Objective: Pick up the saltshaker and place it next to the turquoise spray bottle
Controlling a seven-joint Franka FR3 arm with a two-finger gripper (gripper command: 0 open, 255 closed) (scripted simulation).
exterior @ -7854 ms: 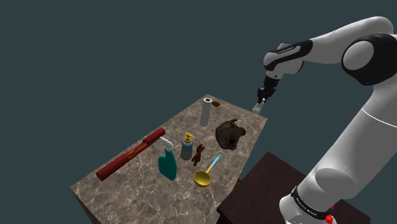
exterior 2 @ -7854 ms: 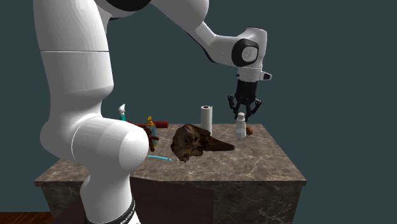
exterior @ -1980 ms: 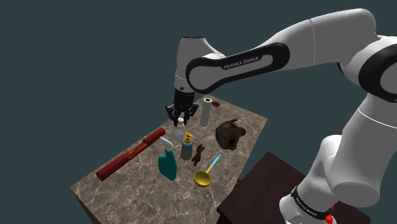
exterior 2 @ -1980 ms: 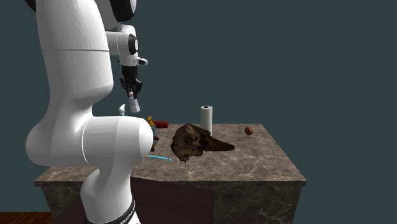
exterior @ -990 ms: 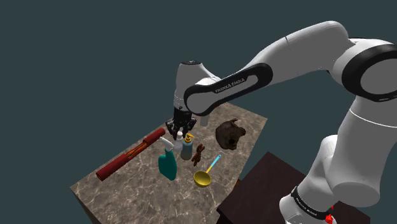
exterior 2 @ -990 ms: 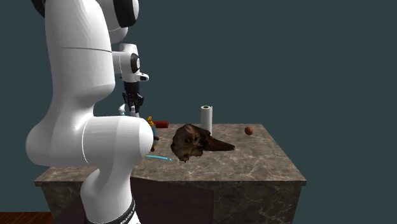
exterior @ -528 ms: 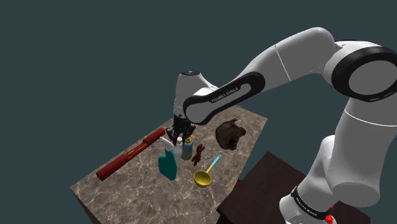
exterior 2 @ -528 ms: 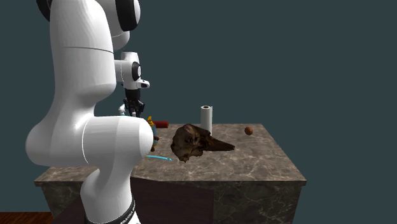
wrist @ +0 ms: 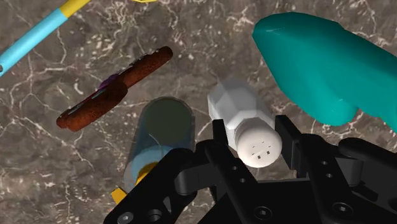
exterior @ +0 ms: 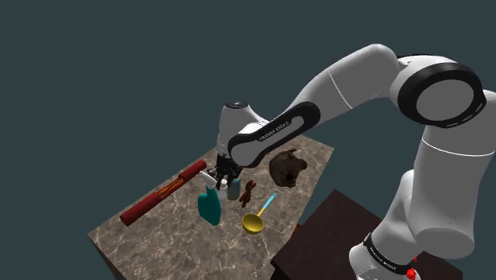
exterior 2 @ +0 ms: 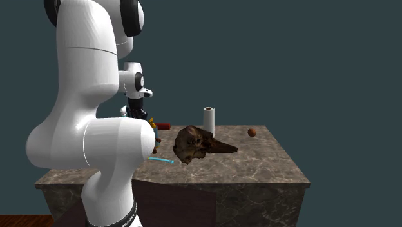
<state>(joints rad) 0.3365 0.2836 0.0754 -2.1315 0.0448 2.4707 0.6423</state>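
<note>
Saltshaker clasped by hand in wrist view, turquoise spray bottle just beside, ladle in shoulder view

White arm arched over and down, end effector apparently tight on the saltshaker.

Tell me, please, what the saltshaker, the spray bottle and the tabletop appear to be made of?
Saltshaker: faceted, pale, faintly see-through body, perhaps glass or clear plastic; the plain white matte cap with small holes leaves its material open.
Spray bottle: smooth, opaque turquoise with a soft sheen, probably plastic.
Tabletop: brown stone, marble-like, judging by the pale veins running through it.
</note>
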